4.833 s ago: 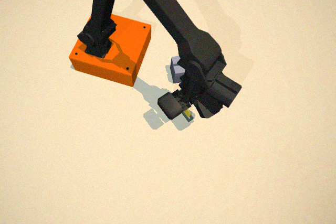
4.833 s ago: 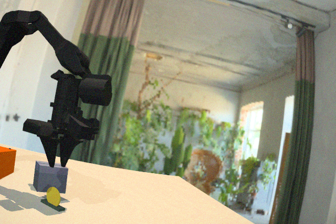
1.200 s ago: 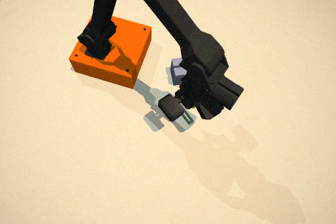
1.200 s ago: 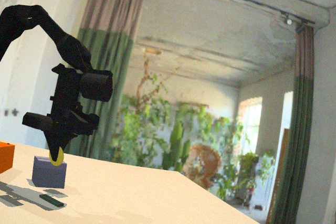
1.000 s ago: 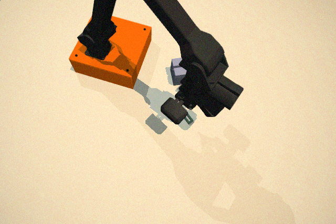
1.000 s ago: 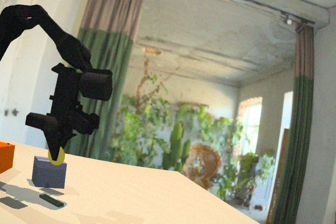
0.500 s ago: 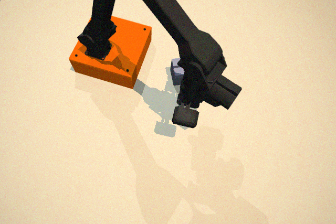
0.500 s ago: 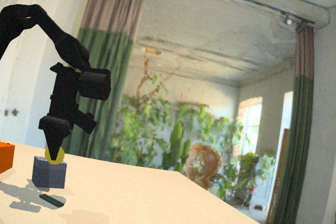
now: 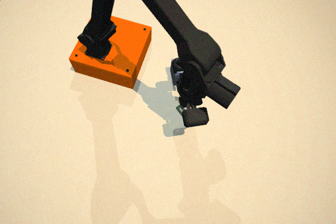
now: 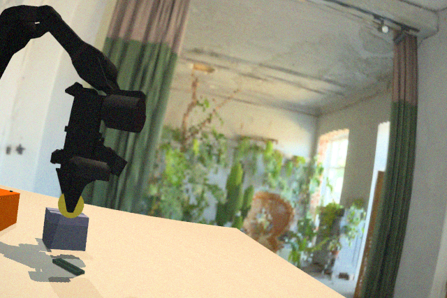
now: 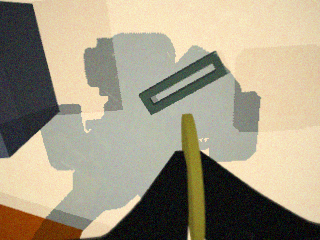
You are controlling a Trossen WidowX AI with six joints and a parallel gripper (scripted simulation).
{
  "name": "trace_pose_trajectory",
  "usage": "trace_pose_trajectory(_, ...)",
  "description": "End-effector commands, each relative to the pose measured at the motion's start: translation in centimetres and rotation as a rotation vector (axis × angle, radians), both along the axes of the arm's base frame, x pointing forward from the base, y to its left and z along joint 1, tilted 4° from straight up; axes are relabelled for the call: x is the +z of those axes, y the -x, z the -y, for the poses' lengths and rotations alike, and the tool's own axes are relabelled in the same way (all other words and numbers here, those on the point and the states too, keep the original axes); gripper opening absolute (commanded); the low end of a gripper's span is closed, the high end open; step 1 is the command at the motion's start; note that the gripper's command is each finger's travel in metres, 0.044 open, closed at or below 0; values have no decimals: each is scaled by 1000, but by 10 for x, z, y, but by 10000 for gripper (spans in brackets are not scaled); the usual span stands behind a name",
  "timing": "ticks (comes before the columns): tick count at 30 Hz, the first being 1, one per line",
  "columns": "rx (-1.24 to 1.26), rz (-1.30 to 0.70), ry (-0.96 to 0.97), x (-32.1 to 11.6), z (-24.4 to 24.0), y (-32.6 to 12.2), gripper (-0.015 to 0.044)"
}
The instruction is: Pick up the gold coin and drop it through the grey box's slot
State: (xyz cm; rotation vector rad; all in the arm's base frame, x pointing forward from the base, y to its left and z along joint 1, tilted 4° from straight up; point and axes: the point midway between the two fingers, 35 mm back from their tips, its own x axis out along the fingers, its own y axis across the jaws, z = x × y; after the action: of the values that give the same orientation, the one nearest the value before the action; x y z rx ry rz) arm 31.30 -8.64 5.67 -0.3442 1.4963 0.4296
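My gripper (image 10: 70, 211) (image 11: 187, 159) is shut on the gold coin (image 10: 80, 206) (image 11: 188, 127), which it holds upright in the air. The wrist view shows the coin edge-on, its rim sticking out past the fingertips. The dark-green holder (image 9: 179, 109) (image 10: 68, 266) (image 11: 183, 83) lies on the table with its groove empty, set diagonally to the coin in the wrist view. The grey box (image 9: 172, 76) (image 10: 68, 236) (image 11: 22, 70) stands at the left of the wrist view; in the exterior view the coin overlaps its top. The slot cannot be made out clearly. The arm hides much of the box in the top view.
The orange base block (image 9: 130, 37) (image 10: 7, 209) (image 11: 30, 225) stands beyond the box, under the arm's foot. The arm's shadow falls over the table around the holder. The table's far edge shows in the exterior view.
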Motion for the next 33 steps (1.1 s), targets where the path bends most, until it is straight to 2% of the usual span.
trace_pose_trajectory(1, 15, 7, 8, 3, -1, 0, 0)
trace_pose_trajectory(33, 15, 7, 1, 7, -83, 15, 0)
